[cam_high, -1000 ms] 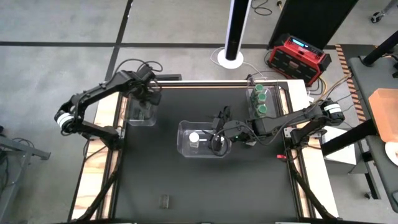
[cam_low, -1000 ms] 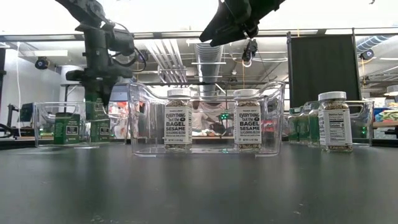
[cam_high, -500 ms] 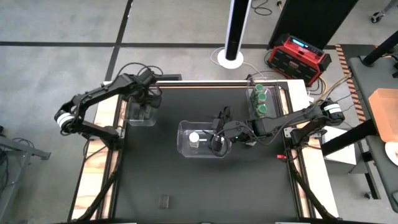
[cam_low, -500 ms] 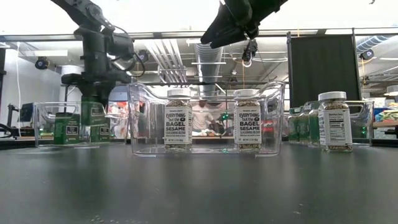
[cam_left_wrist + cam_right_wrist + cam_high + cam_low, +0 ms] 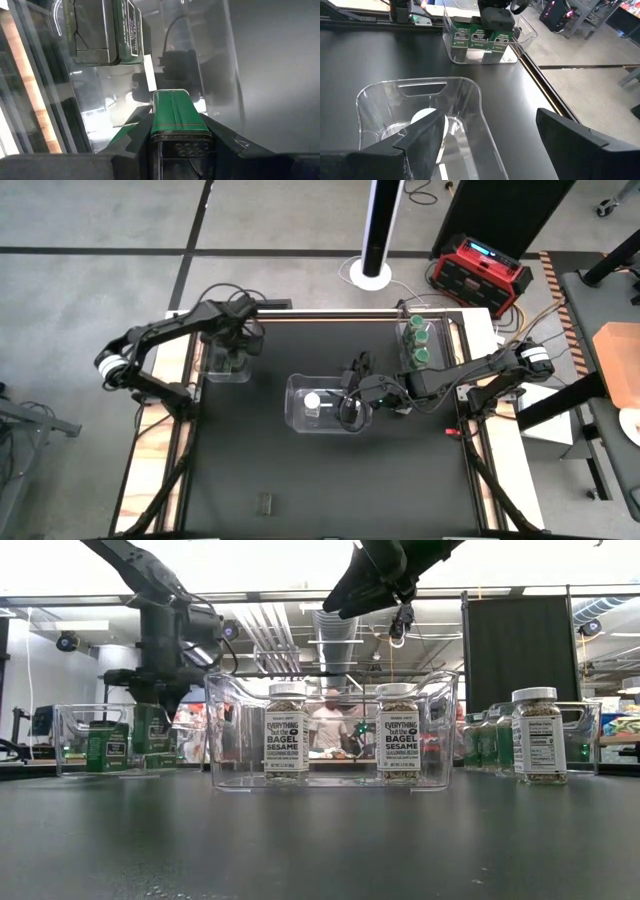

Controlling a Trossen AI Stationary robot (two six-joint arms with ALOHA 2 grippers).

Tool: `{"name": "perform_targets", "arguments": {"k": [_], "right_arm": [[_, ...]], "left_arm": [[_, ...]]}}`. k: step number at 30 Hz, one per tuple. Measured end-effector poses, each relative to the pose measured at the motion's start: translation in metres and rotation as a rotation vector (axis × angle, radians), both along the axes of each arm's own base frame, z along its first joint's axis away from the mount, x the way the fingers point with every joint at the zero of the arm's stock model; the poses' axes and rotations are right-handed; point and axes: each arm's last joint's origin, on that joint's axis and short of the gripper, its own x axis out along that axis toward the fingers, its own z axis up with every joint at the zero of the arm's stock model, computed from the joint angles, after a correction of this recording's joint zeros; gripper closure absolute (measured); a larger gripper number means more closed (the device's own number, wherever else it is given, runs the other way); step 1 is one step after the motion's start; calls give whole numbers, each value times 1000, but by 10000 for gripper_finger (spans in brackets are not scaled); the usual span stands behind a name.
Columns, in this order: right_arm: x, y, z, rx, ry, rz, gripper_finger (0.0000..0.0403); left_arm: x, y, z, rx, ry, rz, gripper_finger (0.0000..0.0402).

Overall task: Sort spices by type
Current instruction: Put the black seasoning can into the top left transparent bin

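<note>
Fingers of the left gripper clamp a green tin inside the clear bin at the high view's upper left, beside another green tin. Spread wide, the right gripper hangs over the center bin, which holds 2 white-lidded sesame jars. Green-lidded jars sit in the upper-right bin.
</note>
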Motion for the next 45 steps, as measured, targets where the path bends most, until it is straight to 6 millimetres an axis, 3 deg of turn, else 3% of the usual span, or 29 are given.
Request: {"name": "perform_targets", "arguments": {"k": [21,34,45], "right_arm": [[-1,0,-4,7,6,-5,97],[-1,0,-4,12,3,-7,99],[-1,0,-4,12,3,-7,100]], "left_arm": [[6,4,-9,-6,8,-13,287],[1,-1,-25,-24,26,-15,287],[2,0,-25,-12,16,-23,276]]}}
